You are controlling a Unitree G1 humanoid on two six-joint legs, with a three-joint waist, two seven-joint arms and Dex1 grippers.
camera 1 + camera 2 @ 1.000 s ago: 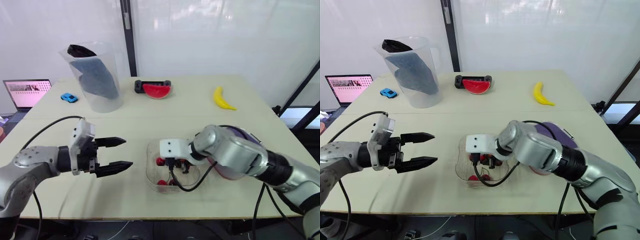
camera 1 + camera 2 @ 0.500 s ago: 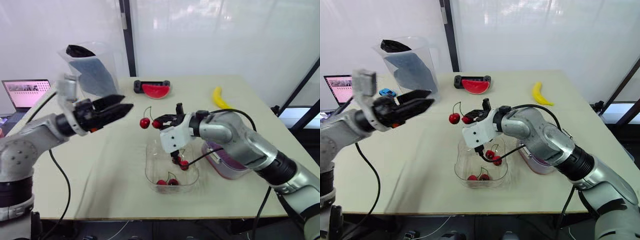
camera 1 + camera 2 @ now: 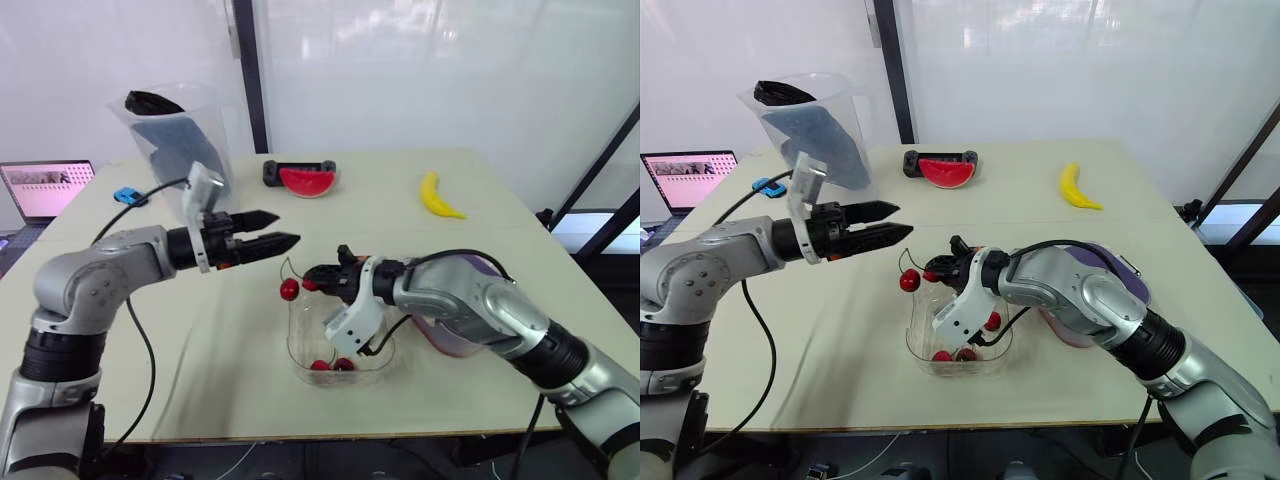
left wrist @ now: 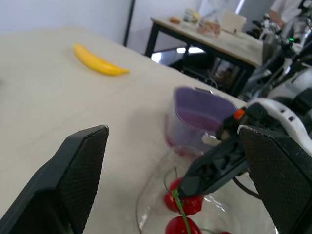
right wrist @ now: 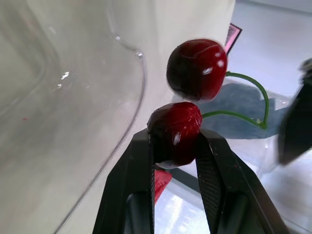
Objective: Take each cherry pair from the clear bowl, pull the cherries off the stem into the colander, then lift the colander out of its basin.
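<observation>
Pale worktop [image 3: 480, 200]: right gripper [image 3: 312, 276] jaws clamp one cherry of the cherry pair [image 3: 289, 289] over the clear bowl [image 3: 300, 340] rim; left gripper [image 3: 287, 227] jaws wide.

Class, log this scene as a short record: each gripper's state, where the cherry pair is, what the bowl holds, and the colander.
right gripper: shut on one cherry of the pair, above the bowl's rim
cherry pair: second cherry hangs free on the stem
left gripper: open, pointed at the pair, apart from it
bowl: holds more cherries
colander: purple, in its basin, beside the bowl
</observation>
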